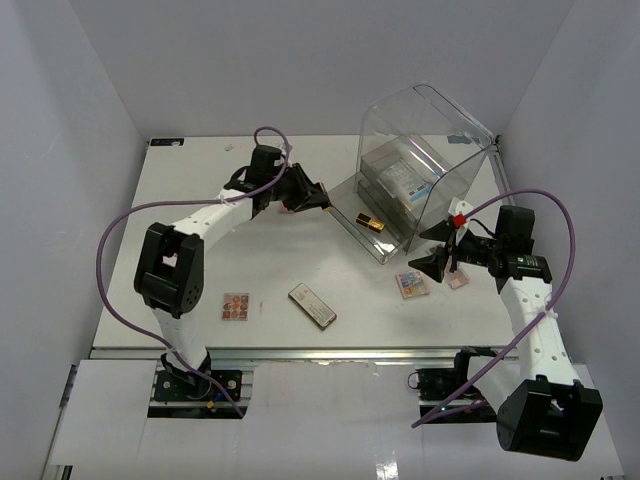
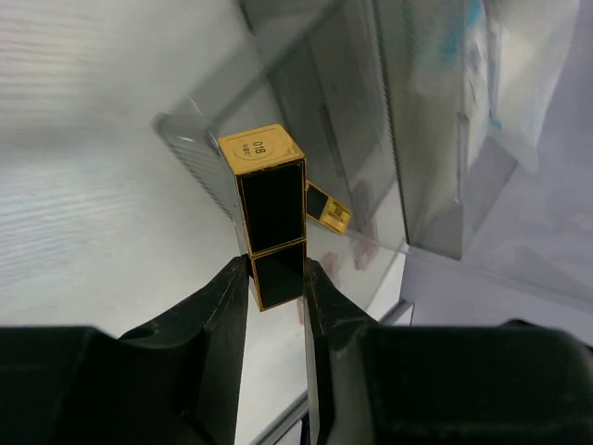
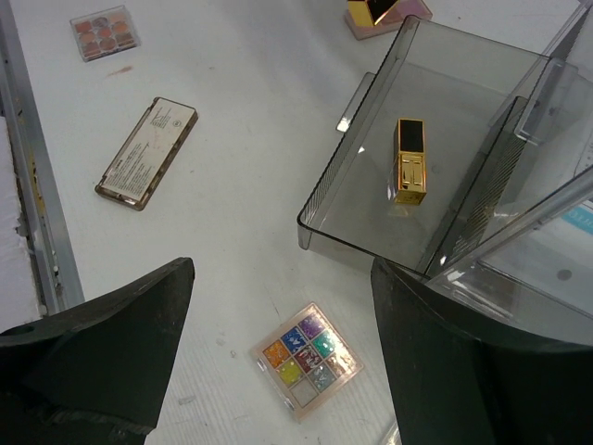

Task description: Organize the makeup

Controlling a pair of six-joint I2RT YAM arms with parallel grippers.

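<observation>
My left gripper (image 2: pixel 278 278) is shut on the lower end of a black-and-gold lipstick tube (image 2: pixel 269 209), held just left of the pulled-out smoky drawer (image 1: pixel 362 238). A second lipstick (image 3: pixel 411 159) lies inside that drawer. My right gripper (image 3: pixel 283 273) hangs open above a multicolour eyeshadow palette (image 3: pixel 308 360) on the table, touching nothing. A long dark compact (image 1: pixel 312 305) and an orange-toned palette (image 1: pixel 235 306) lie near the front. A white packet with blue print (image 1: pixel 405 180) sits inside the clear box.
The tall clear acrylic drawer box (image 1: pixel 430 140) stands at the back right, its lowest drawer pulled out toward the centre. A pink flat item (image 1: pixel 287 209) lies under the left gripper, and another small pink piece (image 1: pixel 458 281) by the right gripper.
</observation>
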